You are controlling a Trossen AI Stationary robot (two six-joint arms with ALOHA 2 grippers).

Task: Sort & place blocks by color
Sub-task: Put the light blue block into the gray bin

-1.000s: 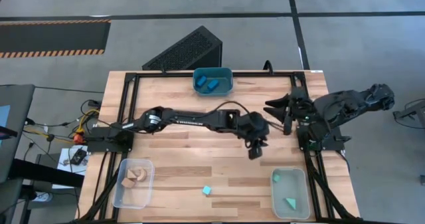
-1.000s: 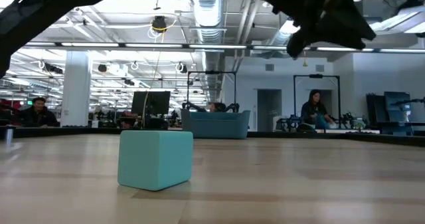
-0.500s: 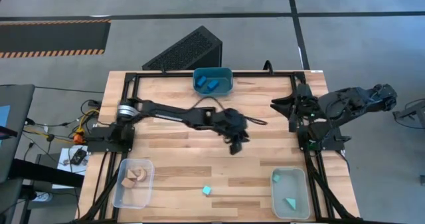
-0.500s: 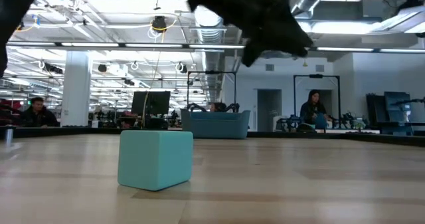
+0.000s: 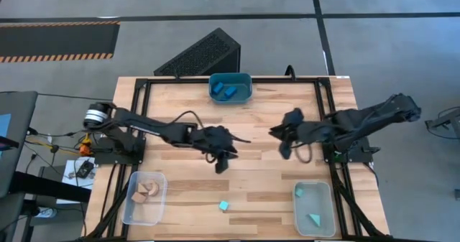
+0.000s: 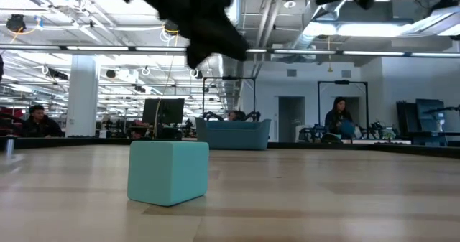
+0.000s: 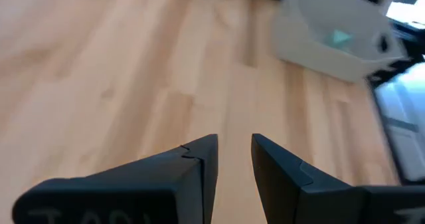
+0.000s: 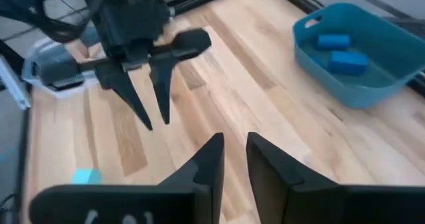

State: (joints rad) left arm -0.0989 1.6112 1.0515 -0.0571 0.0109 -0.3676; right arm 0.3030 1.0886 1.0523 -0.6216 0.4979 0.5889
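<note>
A light teal cube (image 5: 224,206) sits flat on the wood near the table's near edge; it also shows in the low view (image 6: 169,171) and the right wrist view (image 8: 86,177). My left gripper (image 5: 220,163) hangs open above the table's middle, farther back than the cube, its fingers a narrow gap apart (image 7: 234,147). My right gripper (image 5: 284,149) hovers open to the right of it, also narrowly (image 8: 234,144). Both hold nothing. Two blue blocks (image 5: 228,91) lie in the blue bin (image 5: 248,87). Tan blocks (image 5: 146,190) lie in the left clear bin, teal blocks (image 5: 314,218) in the right one.
The blue bin stands at the far edge, in the middle. A clear bin (image 5: 128,206) sits at the near left corner and another (image 5: 327,199) at the near right. A black metal frame (image 5: 144,84) rims the table. Bare wood lies between the grippers and the cube.
My left gripper has swept from right of the table's middle toward the left, staying above the wood, its arm folding back. My right gripper has come off its place by the right edge, moving toward the table's middle and slightly toward the near edge. The cube has not moved.
</note>
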